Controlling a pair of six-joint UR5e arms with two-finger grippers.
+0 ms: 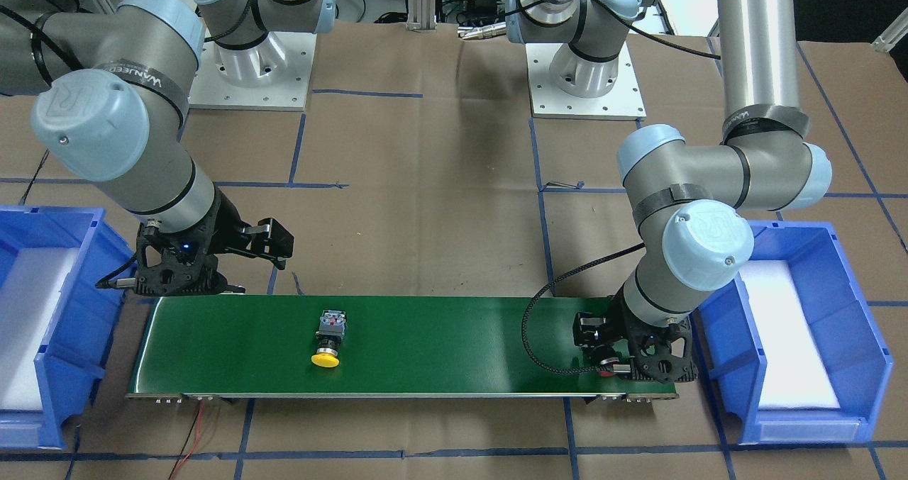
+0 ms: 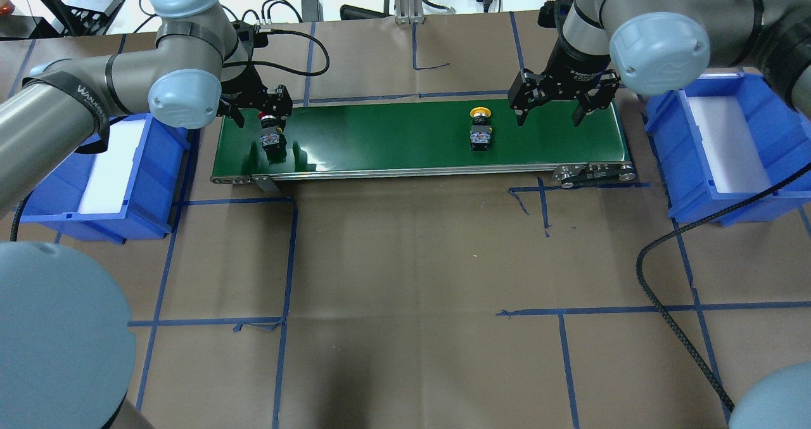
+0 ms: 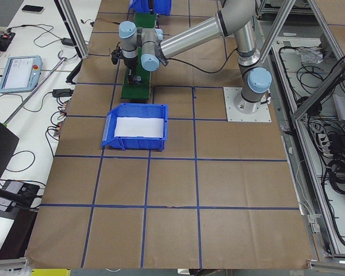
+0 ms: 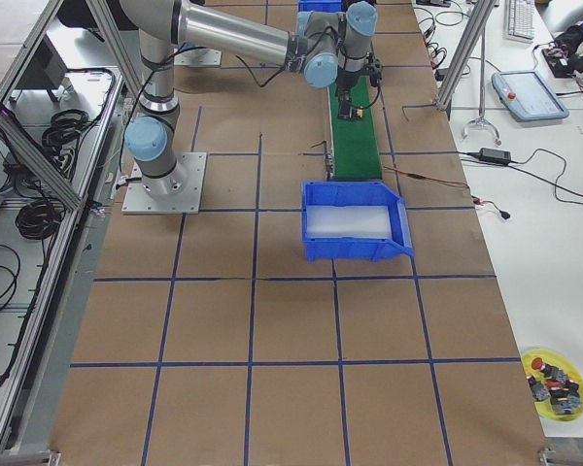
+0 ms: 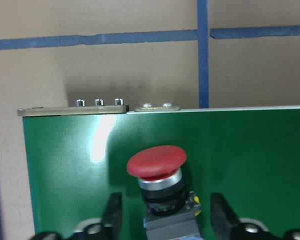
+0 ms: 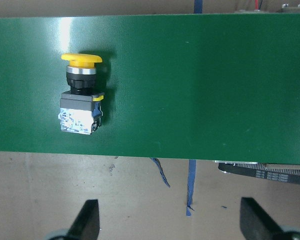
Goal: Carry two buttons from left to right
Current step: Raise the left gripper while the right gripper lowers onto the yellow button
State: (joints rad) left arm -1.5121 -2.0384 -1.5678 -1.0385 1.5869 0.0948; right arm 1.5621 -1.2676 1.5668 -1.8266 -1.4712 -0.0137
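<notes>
The yellow-capped button (image 2: 479,128), black-grey in body, lay on its side on the green belt (image 2: 393,137), toward its right end. The red-capped button (image 2: 272,134) lay likewise at the belt's left end.

Blue bin (image 4: 358,249) at the near end of the green belt (image 4: 355,155) — right arm (image 4: 233,39) above it

The left arm (image 2: 95,93) stretches out low, elbow bent and wrist turned down. The left claw (image 5: 166,202) points downward with its jaws parted, its 2 fingers (image 5: 113,216) held apart. The right arm (image 2: 697,11) folds at the elbow, and the right claw (image 2: 549,120) hangs with its jaws spread wide.
</notes>
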